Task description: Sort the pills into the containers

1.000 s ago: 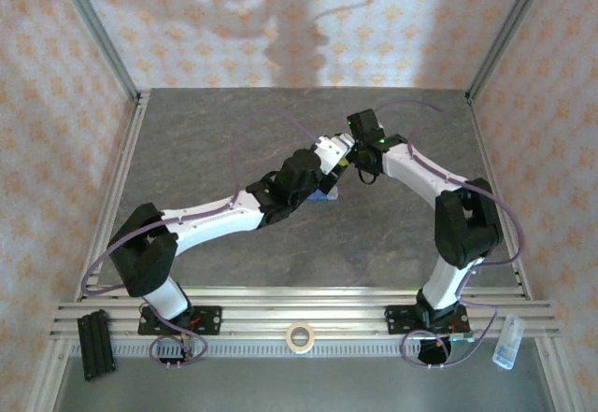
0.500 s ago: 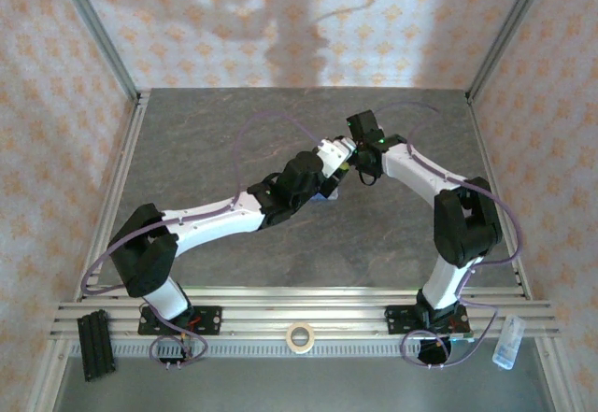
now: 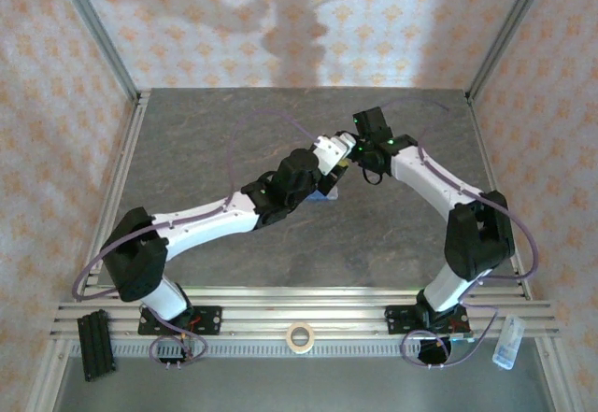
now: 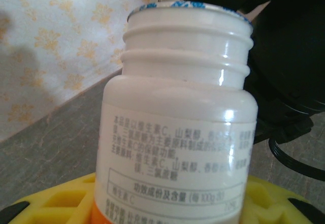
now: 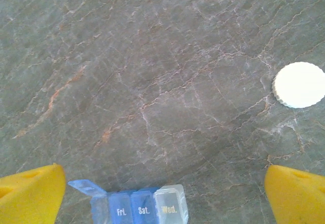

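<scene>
1. At the near edge, a roll of tape (image 3: 299, 336) lies on the metal rail (image 3: 374, 317) between the two arm bases.
2. Farther in, over the middle of the grey surface (image 3: 187, 141), the left claw (image 4: 170, 206) is partly closed on a white bottle (image 4: 177, 107). Its yellow fingers (image 4: 61, 198) press on either side of the lower body. In the left wrist view the bottle stands upright, its cap off and its threaded neck bare.
3. Just under that arm's wrist, the containers (image 5: 137, 206) lie on the surface as a translucent blue strip. Three lids read Fri., Sat. and Wed., and the compartment left of Fri. has its lid raised.
4. The right claw (image 5: 163, 183) hangs above the strip with its jaws spread wide, holding nothing.
5. Higher in the right wrist view, well apart from the containers, a round white cap (image 5: 299, 85) lies flat on the surface.
</scene>
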### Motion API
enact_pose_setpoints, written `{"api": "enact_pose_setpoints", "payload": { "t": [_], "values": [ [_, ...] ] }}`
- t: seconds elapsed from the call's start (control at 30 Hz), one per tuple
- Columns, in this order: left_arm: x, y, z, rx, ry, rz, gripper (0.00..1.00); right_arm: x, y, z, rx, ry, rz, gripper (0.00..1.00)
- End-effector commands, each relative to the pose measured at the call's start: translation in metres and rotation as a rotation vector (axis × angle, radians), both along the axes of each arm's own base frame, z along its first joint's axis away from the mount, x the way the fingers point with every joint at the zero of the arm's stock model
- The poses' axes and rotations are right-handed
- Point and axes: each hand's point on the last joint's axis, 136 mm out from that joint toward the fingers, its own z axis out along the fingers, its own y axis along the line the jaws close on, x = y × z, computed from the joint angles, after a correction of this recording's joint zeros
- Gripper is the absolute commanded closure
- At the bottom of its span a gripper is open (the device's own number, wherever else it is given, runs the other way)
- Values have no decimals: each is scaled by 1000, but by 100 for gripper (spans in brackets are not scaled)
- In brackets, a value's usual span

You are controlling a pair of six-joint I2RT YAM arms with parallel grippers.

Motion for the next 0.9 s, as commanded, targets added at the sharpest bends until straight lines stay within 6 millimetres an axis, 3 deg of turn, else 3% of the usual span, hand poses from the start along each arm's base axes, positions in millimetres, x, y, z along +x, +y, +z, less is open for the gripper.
{"api": "enact_pose_setpoints", "payload": {
  "t": [0.0,0.27,0.63,0.87],
  "values": [
    [-8,2,11,-29,-25,-14,100,-19,-4,0,0,24,17,0],
    [-14,23,4,-77,-32,17,100,-40,-10,-19,-3,70,25,1],
    [-26,62,-16,-174,7,52,100,-51,-6,-32,12,113,60,1],
    [-27,77,-10,-207,-19,59,100,-55,6,-34,15,142,120,3]
  ]
}}
